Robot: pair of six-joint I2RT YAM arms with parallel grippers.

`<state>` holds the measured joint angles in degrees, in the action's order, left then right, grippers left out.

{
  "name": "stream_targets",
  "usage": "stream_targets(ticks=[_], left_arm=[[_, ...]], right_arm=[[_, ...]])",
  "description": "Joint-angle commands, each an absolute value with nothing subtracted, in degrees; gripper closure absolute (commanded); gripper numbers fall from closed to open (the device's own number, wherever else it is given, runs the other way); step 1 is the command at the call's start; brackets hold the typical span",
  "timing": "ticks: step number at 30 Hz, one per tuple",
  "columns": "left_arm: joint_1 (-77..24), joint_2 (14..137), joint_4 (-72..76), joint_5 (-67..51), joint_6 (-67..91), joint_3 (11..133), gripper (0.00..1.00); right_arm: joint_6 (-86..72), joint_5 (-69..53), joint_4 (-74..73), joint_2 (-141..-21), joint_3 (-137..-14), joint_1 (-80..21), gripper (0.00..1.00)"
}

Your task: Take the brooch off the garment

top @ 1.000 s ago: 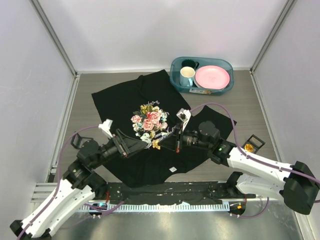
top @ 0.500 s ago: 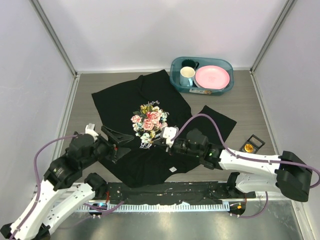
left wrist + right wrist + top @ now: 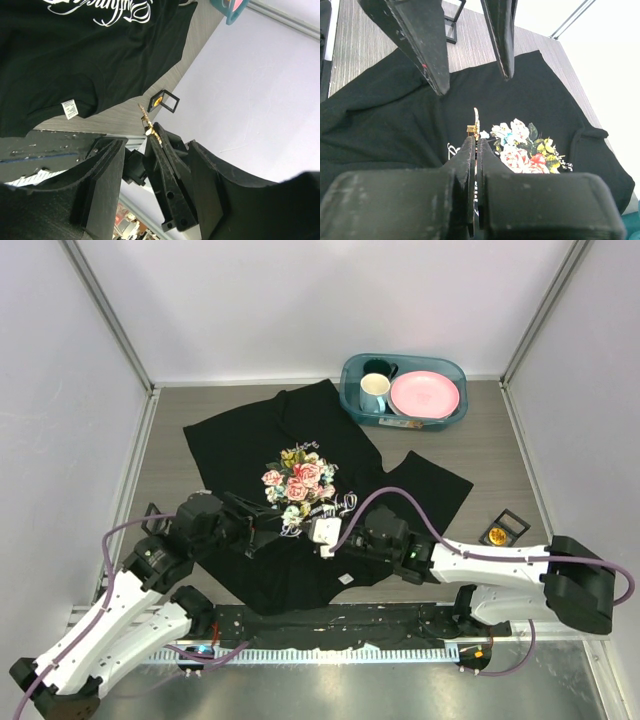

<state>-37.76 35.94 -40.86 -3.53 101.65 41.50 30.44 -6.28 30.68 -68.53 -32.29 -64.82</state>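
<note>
The black T-shirt (image 3: 240,440) lies flat on the table with its rose print (image 3: 300,480); it also shows in both wrist views (image 3: 75,60) (image 3: 395,120). My right gripper (image 3: 476,142) is shut on the brooch (image 3: 476,122), which shows edge-on as a thin gold sliver at its tips. In the left wrist view the brooch (image 3: 149,126) sticks up from the right gripper (image 3: 152,134), clear of the cloth. My left gripper (image 3: 157,150) is open, its jaws on either side of the right gripper's tips. From above, the two grippers (image 3: 275,530) (image 3: 305,532) meet over the shirt's front and hide the brooch.
A teal bin (image 3: 352,390) with a mug and a pink plate stands at the back right. A small black open case (image 3: 500,533) holding an orange piece lies on the table at the right. A white label (image 3: 345,578) sits near the shirt's collar.
My right gripper has drawn left. My left gripper backed off to the left, then came forward again and now brackets the right gripper's tips.
</note>
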Motion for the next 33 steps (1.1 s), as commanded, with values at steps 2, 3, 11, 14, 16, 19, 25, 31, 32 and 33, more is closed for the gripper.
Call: stream_targets(ticks=[2, 3, 11, 14, 16, 19, 25, 31, 32, 33], left_arm=[[-37.8, 37.9, -32.9, -5.4, 105.5, 39.9, 0.45], [-37.8, 38.1, -32.9, -5.4, 105.5, 39.9, 0.46], [-37.8, 38.6, -34.2, -4.6, 106.1, 39.6, 0.61], [-37.8, 38.6, -35.8, -4.0, 106.6, 39.9, 0.63], [-37.8, 38.7, -36.1, -3.6, 107.1, 39.8, 0.63], [-37.8, 39.4, -35.8, -3.9, 107.1, 39.8, 0.6], [-37.8, 40.9, -34.2, -4.7, 106.5, 39.3, 0.59], [-37.8, 41.7, -31.9, -5.2, 106.3, 38.5, 0.64], [-37.8, 41.9, -31.6, -5.1, 106.3, 38.3, 0.65], [-37.8, 41.9, -31.4, -5.1, 106.3, 38.5, 0.67]], right_arm=[[34.5, -2.6, 33.9, -70.3, -34.6, -66.9, 0.99], [34.8, -2.2, 34.0, -70.6, -34.9, -67.1, 0.99], [35.8, -0.2, 35.5, -71.6, -34.6, -68.6, 0.99], [36.0, 2.1, 35.9, -71.5, -34.5, -68.8, 0.99], [36.2, 2.5, 35.9, -71.6, -34.6, -68.9, 0.99], [36.3, 2.5, 36.0, -71.6, -34.8, -69.1, 0.99], [36.2, 2.7, 36.1, -71.4, -34.8, -69.3, 0.99], [36.4, 2.5, 35.9, -70.9, -34.9, -69.6, 0.99], [36.4, 2.5, 35.9, -71.0, -35.0, -69.6, 0.99], [36.4, 2.6, 35.5, -71.1, -35.2, -69.5, 0.99]])
